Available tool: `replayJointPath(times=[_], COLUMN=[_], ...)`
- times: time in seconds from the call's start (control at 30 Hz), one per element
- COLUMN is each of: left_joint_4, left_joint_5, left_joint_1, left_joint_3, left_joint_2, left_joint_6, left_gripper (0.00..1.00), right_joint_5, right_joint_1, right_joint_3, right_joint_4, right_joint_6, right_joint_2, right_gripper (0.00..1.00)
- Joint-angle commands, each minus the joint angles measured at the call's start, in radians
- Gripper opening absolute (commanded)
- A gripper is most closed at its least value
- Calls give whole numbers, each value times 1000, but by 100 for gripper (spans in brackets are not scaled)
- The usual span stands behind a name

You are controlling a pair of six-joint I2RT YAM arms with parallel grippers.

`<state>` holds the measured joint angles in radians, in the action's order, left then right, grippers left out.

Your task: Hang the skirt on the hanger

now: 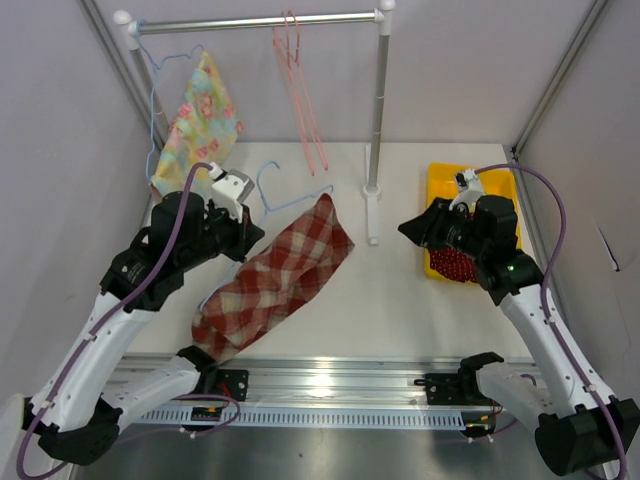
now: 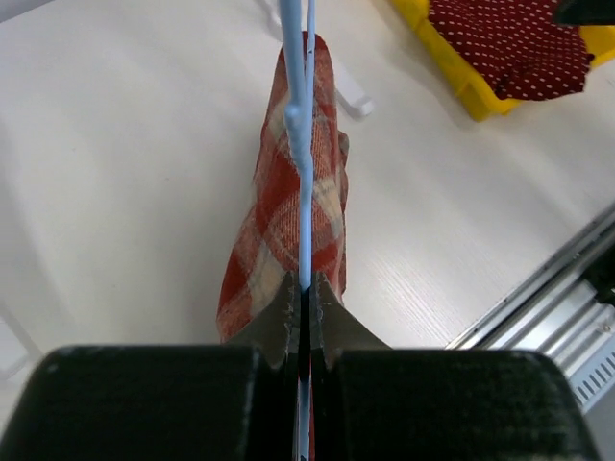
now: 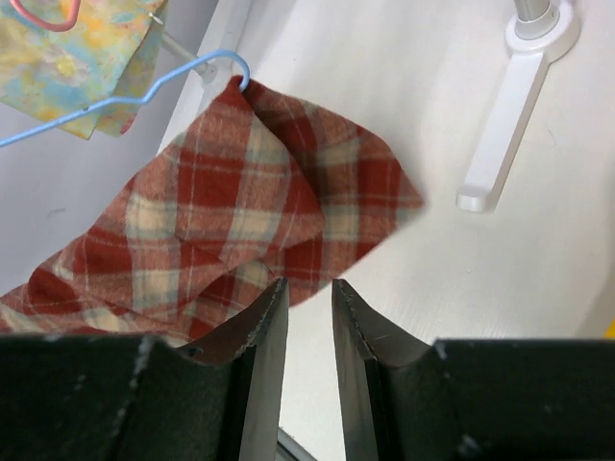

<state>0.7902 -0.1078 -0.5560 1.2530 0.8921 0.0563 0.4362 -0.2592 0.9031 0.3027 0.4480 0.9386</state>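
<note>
The red plaid skirt (image 1: 275, 275) hangs from its hanger above the table, running diagonally from near the left arm's base towards the rack foot. A light blue wire hanger (image 1: 268, 186) pokes its hook out at the skirt's upper end. My left gripper (image 1: 250, 236) is shut on the hanger's wire (image 2: 302, 182), which runs straight out from the jaws above the skirt (image 2: 279, 221). My right gripper (image 1: 408, 230) hovers to the skirt's right, open, with nothing between its fingers. In the right wrist view the gripper (image 3: 309, 286) sits just off the skirt's edge (image 3: 250, 221), with the hanger hook (image 3: 227, 61) beyond.
A clothes rack (image 1: 260, 22) at the back carries pink hangers (image 1: 300, 90) and a floral garment (image 1: 200, 120) on a blue hanger. Its white foot (image 1: 372, 215) stands mid-table. A yellow tray (image 1: 445, 185) with a dark red dotted cloth (image 1: 455, 262) lies at the right.
</note>
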Motion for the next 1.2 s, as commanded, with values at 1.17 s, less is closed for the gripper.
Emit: replayJointPath(times=[1.17], left_joint_4=[-37], left_joint_5=[-94], left_joint_1=[455], left_joint_3=[1008], left_joint_2=[674], left_joint_6=[143], left_gripper=[0], right_joint_5=[35], right_joint_1=[2], right_joint_3=[270], right_joint_4=[231], right_joint_6=[-45], right_joint_2=[-4], right_gripper=[33])
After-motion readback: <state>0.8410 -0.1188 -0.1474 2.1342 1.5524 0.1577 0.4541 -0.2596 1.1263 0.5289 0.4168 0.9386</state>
